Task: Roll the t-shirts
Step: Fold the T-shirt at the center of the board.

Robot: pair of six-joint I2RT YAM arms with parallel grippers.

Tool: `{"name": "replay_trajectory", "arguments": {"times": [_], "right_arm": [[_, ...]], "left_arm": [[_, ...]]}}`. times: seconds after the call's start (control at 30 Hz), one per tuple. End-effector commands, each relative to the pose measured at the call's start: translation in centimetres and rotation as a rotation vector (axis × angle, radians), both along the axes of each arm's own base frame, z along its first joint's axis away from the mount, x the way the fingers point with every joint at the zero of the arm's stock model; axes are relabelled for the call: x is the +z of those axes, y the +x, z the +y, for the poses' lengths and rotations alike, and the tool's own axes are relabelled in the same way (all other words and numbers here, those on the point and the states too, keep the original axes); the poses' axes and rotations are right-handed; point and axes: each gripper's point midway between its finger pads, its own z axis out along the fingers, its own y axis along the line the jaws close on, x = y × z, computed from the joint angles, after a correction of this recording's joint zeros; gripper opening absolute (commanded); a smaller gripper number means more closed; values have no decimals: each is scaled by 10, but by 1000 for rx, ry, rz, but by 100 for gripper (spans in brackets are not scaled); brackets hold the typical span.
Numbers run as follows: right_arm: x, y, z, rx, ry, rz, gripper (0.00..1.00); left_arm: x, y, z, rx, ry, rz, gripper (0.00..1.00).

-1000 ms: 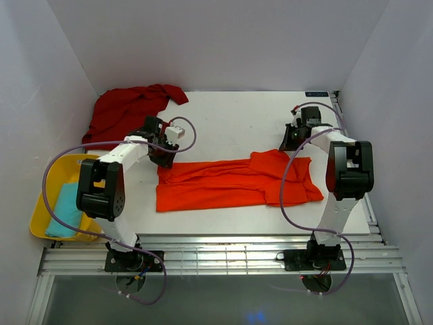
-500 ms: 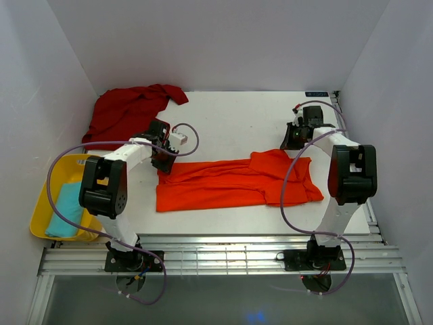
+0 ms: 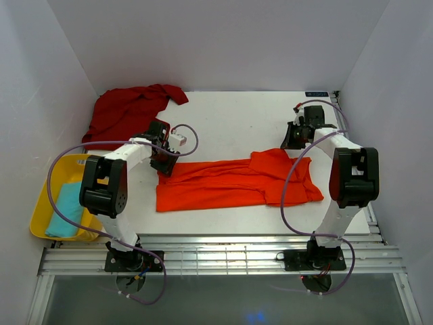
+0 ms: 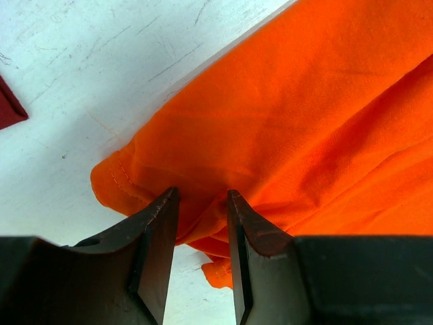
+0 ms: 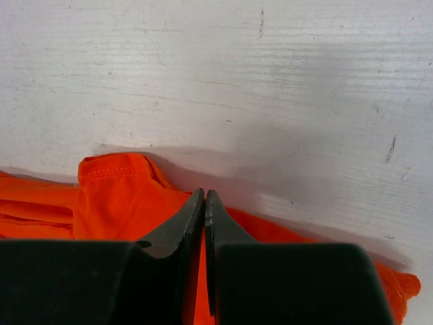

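Note:
The bright orange-red t-shirt (image 3: 230, 181) lies folded into a long band across the table's middle. The dark crimson t-shirt (image 3: 128, 112) is crumpled at the far left corner. My left gripper (image 3: 164, 164) is down at the orange shirt's far-left corner. In the left wrist view its jaws (image 4: 201, 196) stand apart, straddling a bunched fold of the orange cloth (image 4: 291, 115). My right gripper (image 3: 289, 143) hovers at the shirt's far-right edge by the sleeve. In the right wrist view it (image 5: 204, 193) is shut with nothing seen between the fingers, and orange cloth (image 5: 115, 196) lies below.
A yellow tub (image 3: 39, 211) holding a teal cloth (image 3: 64, 208) sits off the table's left edge. White walls enclose the table on three sides. Purple cables loop beside both arms.
My left gripper has shifted slightly toward me onto the orange shirt's corner. The right arm has barely moved, and the shirts lie as before.

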Motion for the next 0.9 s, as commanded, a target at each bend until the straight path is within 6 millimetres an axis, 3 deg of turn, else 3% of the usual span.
{"name": "replay_trajectory", "arguments": {"times": [0.0, 0.1, 0.27, 0.37, 0.4, 0.5, 0.6, 0.87], "right_arm": [[16, 0, 1, 9, 6, -42, 8], [14, 0, 2, 10, 7, -39, 8], [16, 0, 1, 8, 7, -41, 8], [17, -1, 1, 9, 6, -43, 8], [17, -2, 1, 8, 7, -43, 8], [22, -1, 4, 10, 22, -55, 8], [32, 0, 7, 16, 41, -72, 8], [66, -7, 5, 16, 56, -150, 8]], "left_arm": [[5, 2, 3, 9, 20, -11, 45], [2, -4, 8, 1, 41, 6, 45], [14, -11, -7, -28, -42, 19, 39], [12, -16, -4, -31, -31, 56, 29], [11, -18, -6, -33, -34, 71, 19], [14, -21, -7, -50, -42, 78, 4], [21, -14, -6, -48, -32, 43, 0], [56, 35, -2, 24, -13, -192, 0]]}}
